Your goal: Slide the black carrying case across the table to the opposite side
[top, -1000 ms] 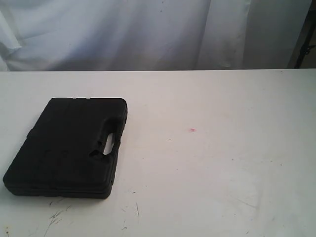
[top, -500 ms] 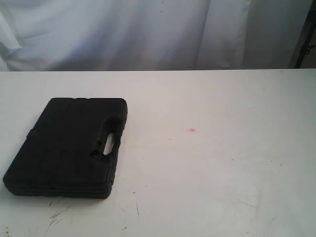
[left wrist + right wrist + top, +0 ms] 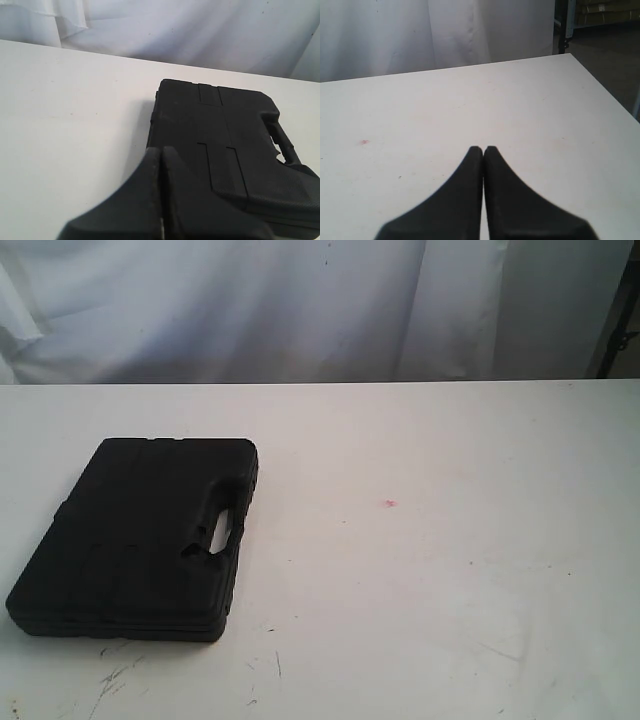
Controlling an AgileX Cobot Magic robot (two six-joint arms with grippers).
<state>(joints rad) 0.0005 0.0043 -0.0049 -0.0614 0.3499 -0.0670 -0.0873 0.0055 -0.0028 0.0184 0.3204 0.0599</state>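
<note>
The left tool [image 3: 161, 151] has its jaws pressed together with nothing between them; it hangs over the desk [image 3: 65, 125] close by the case [image 3: 225, 145], and I cannot tell whether it touches the case; the right tool [image 3: 483, 149] is likewise closed and empty, above the desk; in the exterior view the case lies flat on the desk's left part, its slot [image 3: 221, 528] facing the middle; a red speck [image 3: 390, 504] sits well apart to its right; dark scuffs [image 3: 115, 680] mark the desk near the case's front edge; a white curtain [image 3: 300, 310] hangs behind.
</note>
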